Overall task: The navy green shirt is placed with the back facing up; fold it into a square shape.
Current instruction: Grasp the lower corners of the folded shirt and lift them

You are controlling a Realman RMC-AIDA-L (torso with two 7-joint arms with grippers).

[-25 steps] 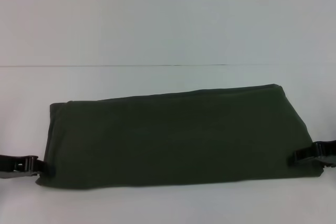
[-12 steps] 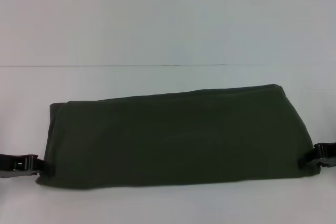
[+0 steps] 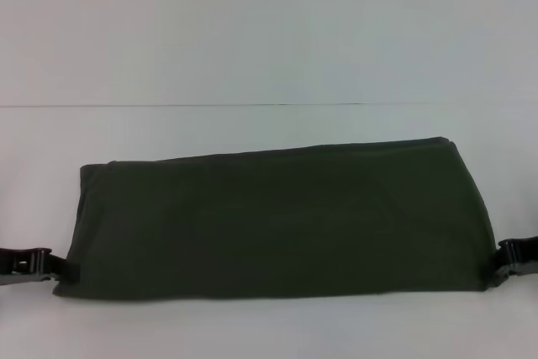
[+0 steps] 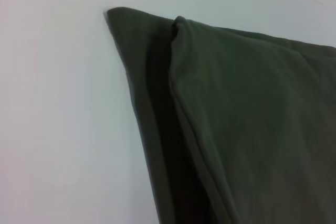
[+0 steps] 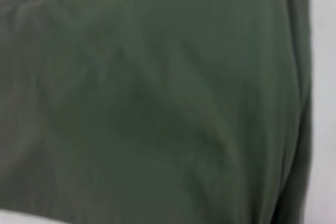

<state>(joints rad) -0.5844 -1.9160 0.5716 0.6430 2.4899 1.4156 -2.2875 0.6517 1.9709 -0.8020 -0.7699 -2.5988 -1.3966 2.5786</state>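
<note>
The shirt (image 3: 277, 220) lies flat on the white worktop (image 3: 269, 48), already folded into a long horizontal band, wider than it is deep. Its near edge runs close to the front of the worktop; its far edge slopes slightly. In the left wrist view the shirt (image 4: 247, 124) shows stacked layers at the corner, with an upper fold lying over a lower strip of fabric. In the right wrist view the shirt (image 5: 157, 103) fills almost the whole picture, smooth with faint creases.

I have the left pincer (image 3: 52, 266) at the band's near left corner, touching the cloth edge. The right pincer (image 3: 503, 265) sits at the near right corner, at the fabric's edge. I cannot tell whether either pincer is spread, pressed together, or pinching cloth; the fingertips are not resolved in any view.

Step in hand, by my judgement: the lengthwise folds are complete and the band awaits the crosswise fold that brings it to a square.

Next move, as I assess it:
1. Confirm a firm grip through all layers at one end of the band.
2. Lift that end only enough to clear the lower layers.
3. Carry it across toward the opposite end, keeping the edges aligned.
4. Lay it down without dragging the lower layers.
</note>
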